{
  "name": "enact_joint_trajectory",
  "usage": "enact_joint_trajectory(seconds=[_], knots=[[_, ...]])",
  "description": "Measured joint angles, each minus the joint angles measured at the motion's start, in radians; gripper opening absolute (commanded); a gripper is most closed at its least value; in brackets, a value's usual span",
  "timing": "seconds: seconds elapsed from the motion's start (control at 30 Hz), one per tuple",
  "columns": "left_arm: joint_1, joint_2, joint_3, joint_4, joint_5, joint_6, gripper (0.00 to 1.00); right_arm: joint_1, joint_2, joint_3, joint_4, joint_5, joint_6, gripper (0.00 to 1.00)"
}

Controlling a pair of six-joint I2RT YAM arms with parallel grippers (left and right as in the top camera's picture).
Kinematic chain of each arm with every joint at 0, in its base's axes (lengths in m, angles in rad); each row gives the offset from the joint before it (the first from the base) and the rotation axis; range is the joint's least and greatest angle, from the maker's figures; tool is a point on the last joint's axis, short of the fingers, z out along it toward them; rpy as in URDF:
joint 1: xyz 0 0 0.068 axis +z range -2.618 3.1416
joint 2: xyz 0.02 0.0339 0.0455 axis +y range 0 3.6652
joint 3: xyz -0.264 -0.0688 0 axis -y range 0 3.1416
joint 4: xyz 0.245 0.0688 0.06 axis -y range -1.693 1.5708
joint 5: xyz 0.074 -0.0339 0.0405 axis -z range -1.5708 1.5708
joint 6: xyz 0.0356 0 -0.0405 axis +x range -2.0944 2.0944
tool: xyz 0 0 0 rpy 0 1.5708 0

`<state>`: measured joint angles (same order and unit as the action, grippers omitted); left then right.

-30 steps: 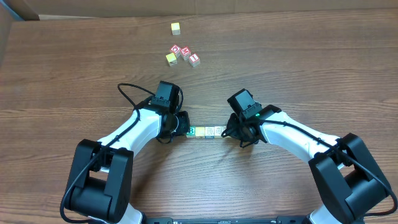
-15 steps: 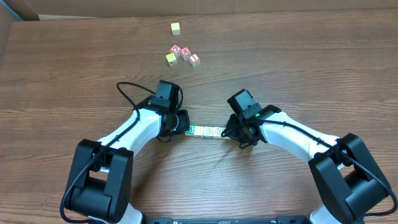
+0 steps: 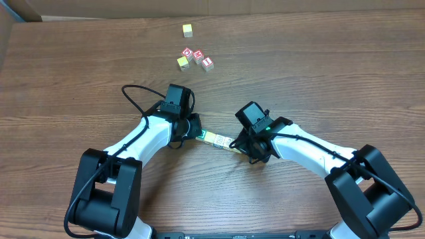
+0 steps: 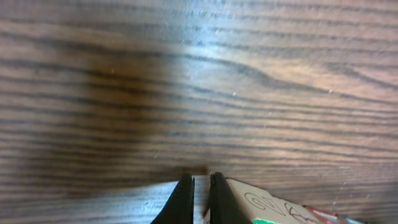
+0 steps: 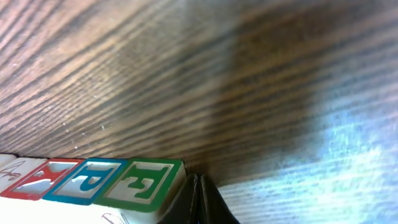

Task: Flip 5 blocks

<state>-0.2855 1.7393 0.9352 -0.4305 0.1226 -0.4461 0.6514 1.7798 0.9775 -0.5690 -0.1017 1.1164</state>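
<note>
**A:** Where are the blocks to be found?

**B:** A short row of alphabet blocks (image 3: 219, 140) is seen near the middle of the desk (image 3: 319, 73). It is laid slantwise, its left end a little farther off than its right end. The row is flanked by the two arms, one at each end.

**A:** How are the left fingers held?

**B:** The left fingers (image 3: 198, 135) are drawn together at the row's left end. From the left wrist only a sliver of a gap is seen between them, and nothing is gripped in it. A cream block (image 4: 267, 208) with a green edge is seen right against them.

**A:** And the right fingers?

**B:** The right fingers (image 5: 199, 199) are closed tip to tip, and nothing is gripped. In the right wrist view the green F block (image 5: 140, 180) is pressed against them. A blue P block (image 5: 84, 177) is lined up next to it, then a red-framed block (image 5: 37, 177).

**A:** What else is seen on the desk?

**B:** A lone yellow cube (image 3: 188, 30) is placed at the far side. Nearer, three red-faced cubes (image 3: 198, 56) and a second yellow cube (image 3: 182, 62) are clustered, well apart from the row.
</note>
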Motion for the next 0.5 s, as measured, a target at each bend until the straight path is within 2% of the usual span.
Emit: enact_joint_trajectory(seconds=[0.5], knots=[[0.0, 0.0, 0.0, 0.073, -0.005, 0.0, 0.04, 0.005, 0.0, -0.004, -0.004, -0.06, 0.265, 0.04]])
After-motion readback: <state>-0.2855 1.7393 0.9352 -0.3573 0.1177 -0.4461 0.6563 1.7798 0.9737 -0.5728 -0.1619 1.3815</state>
